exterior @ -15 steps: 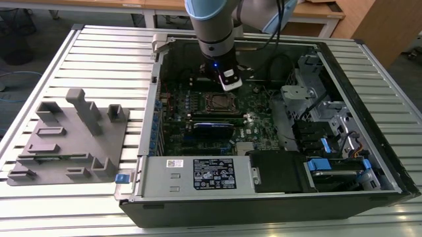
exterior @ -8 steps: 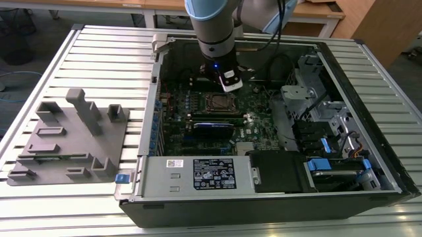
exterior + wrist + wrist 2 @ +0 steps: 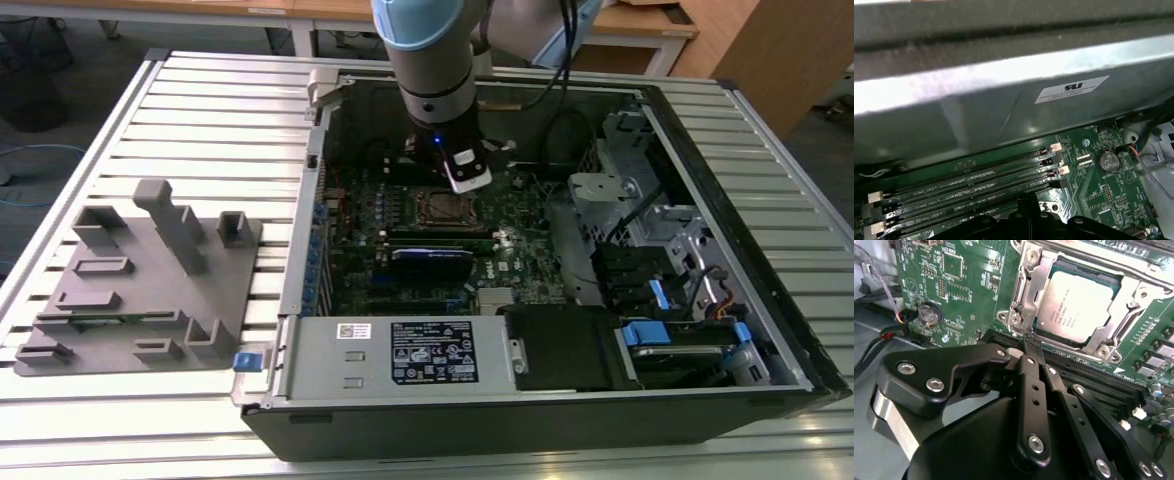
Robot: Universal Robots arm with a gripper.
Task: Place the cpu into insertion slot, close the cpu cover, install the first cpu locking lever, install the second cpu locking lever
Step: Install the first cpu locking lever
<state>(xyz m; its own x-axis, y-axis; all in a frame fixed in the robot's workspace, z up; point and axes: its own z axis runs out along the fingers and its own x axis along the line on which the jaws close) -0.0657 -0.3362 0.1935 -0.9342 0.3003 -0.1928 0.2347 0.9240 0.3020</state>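
The cpu (image 3: 1078, 305) already sits in the insertion slot (image 3: 1029, 300) of the green motherboard (image 3: 964, 285), its silvery top facing up. The cpu cover (image 3: 1126, 315), a thin metal frame, lies down around it with the chip showing through the square cut-out. So the work appears to stand at the locking levers.

In the second wrist view the gripper (image 3: 1032, 344) has its jaws drawn together into a narrow black tip with nothing between them. That tip touches or hangs just above the socket's edge, at about 7 o'clock from the chip, next to the metal corner bracket (image 3: 1015, 317). Whether it already bears on a lever I cannot tell; a thin bar (image 3: 1094, 257) runs along the socket's far side at 12 o'clock.

In the exterior view the arm (image 3: 430, 70) reaches down into the open computer case (image 3: 747, 330), which lies on a slatted desk (image 3: 120, 110), and the gripper (image 3: 463, 172) hangs just past the socket (image 3: 438, 206) at roughly 1 o'clock.

To do this step well, I judge the closed tip should press on the lever alone, well clear of the chip's top and the memory slots (image 3: 1094, 372) just beside it. The push should be slow and follow the lever's arc, so the bar slides under its hook rather than springing back.

The first wrist view shows the memory slots (image 3: 979, 180) and a coin battery (image 3: 1107, 161) beneath the case wall (image 3: 1004, 95).
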